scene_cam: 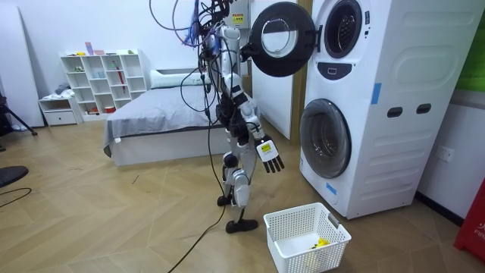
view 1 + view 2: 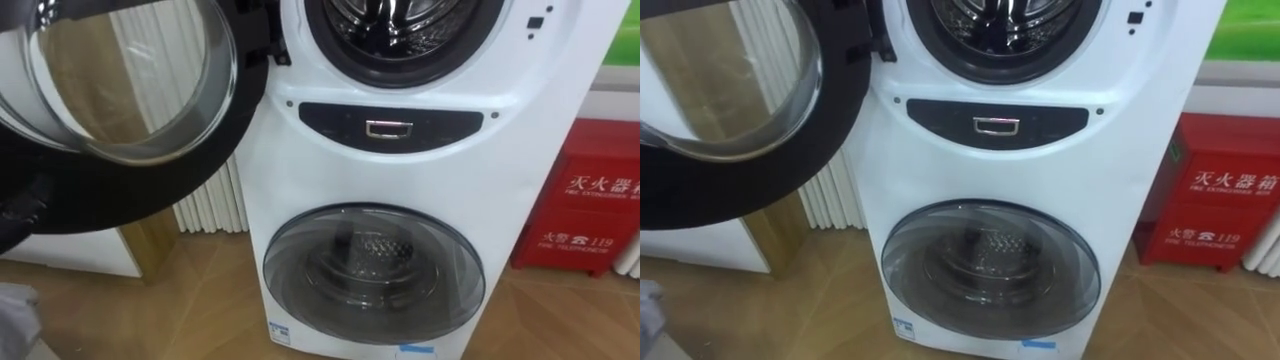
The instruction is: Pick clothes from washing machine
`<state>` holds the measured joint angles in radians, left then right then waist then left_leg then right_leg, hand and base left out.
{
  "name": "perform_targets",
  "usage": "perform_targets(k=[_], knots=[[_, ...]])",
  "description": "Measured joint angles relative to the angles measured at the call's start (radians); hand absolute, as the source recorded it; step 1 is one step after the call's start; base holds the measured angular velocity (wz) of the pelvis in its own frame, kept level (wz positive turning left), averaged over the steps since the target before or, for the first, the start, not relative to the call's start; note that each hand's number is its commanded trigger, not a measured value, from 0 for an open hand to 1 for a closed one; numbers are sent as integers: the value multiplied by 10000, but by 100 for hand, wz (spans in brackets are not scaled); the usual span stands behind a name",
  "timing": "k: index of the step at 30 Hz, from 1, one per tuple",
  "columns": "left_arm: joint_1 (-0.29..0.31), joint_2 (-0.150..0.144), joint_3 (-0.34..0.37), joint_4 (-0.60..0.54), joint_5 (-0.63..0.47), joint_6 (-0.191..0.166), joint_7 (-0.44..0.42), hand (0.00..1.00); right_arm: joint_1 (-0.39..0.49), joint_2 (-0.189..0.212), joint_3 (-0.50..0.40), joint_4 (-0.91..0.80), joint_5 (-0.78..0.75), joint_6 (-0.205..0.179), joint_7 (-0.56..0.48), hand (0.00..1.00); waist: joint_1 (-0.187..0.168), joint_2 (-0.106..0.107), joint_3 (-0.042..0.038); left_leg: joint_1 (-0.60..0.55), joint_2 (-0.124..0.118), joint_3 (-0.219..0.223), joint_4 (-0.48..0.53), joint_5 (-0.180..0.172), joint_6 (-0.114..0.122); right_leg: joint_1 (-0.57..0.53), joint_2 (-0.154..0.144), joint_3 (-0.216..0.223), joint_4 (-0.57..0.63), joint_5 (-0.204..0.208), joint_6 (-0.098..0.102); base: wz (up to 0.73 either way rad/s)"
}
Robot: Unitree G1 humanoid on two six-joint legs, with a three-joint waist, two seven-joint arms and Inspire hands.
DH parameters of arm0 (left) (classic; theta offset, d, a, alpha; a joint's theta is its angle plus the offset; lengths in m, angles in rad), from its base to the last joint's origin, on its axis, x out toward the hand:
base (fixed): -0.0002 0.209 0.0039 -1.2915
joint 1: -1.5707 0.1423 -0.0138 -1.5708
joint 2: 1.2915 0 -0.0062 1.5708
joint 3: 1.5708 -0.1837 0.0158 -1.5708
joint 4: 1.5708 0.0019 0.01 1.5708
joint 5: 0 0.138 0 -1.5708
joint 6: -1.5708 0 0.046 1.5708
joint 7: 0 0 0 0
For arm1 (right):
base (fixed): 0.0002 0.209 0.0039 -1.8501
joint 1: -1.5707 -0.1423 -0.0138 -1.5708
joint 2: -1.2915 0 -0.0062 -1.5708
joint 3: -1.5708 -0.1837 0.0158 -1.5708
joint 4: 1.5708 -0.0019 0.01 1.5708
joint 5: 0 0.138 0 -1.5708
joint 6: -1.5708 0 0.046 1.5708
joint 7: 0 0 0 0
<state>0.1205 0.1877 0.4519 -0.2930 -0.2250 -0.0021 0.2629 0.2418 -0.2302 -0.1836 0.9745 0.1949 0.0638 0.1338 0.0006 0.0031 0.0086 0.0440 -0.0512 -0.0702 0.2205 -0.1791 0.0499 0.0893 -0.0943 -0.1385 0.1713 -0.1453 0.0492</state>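
Approach step: robot before the washing machine (image 1: 364, 98), its upper door (image 1: 282, 38) swung wide, right hand (image 1: 270, 155) hanging slack and empty, left hand (image 2: 22, 205) at the door's rim, grip unreadable, clothes presumably deep in the upper drum (image 2: 385, 20), so next comes a raised reach inside.

Room view: wooden floor (image 1: 114, 220) bears the stacked washing machine (image 1: 379, 136) at 3 o'clock, white basket (image 1: 292, 226) at 5, bed (image 1: 159, 121) at 10.
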Motion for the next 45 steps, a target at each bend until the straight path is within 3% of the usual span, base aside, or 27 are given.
perform_targets(k=[8,14,16,25,33,39,41,43,45], knots=[[433,-273,-393,419,-678,-774,-107,0,-19,157,102,94,789,0,-190,0,5,9,-42,117,-101,-16,-195,123,56,39,-81,-4,2,18,63,0],[562,-540,-550,560,-786,-936,-144,0,-1,367,152,178,838,13,-479,0,5,-10,-45,134,-113,-16,-228,133,55,46,-85,-6,-9,5,84,0],[656,-630,-672,646,-775,-1134,-144,0,-27,376,151,185,837,11,-589,0,5,-15,-48,129,-127,-42,-228,135,58,44,-94,-28,-21,8,87,0],[1426,-663,-1467,786,-1338,-1603,-143,0,-277,466,150,353,922,1,-583,0,-2,-54,-47,45,-133,-51,-206,143,70,-14,-95,-38,-24,29,99,0],[1809,-885,-2307,1123,-1382,-1566,-142,0,-561,593,164,354,988,-25,-687,0,-17,-101,-39,6,-127,-48,-169,158,63,-47,-95,-33,-10,59,88,0],[1923,-883,-2628,1791,-1889,-1542,-202,0,-671,638,156,498,1126,-184,-696,0,-453,-111,-33,-3,-129,-31,-179,174,63,-55,-97,-18,3,62,92,-1],[1924,-835,-3003,2272,-2211,-1315,-612,0,-665,698,154,496,1150,-206,-679,0,-647,-122,-26,-10,-119,-2,-206,162,32,-88,-95,1,-5,32,138,-6],[1908,-582,-4109,2676,-2534,-680,-1687,0,-691,774,149,463,1081,-209,-641,0,-985,-149,-25,-89,-87,129,-249,182,63,-272,-85,80,12,92,62,-18],[1661,-504,-4998,2914,-2567,-328,-2628,0,-746,796,138,523,1070,-211,-519,0,-1244,-180,-14,-125,-35,314,-299,181,64,-398,-40,295,114,125,29,-37]])
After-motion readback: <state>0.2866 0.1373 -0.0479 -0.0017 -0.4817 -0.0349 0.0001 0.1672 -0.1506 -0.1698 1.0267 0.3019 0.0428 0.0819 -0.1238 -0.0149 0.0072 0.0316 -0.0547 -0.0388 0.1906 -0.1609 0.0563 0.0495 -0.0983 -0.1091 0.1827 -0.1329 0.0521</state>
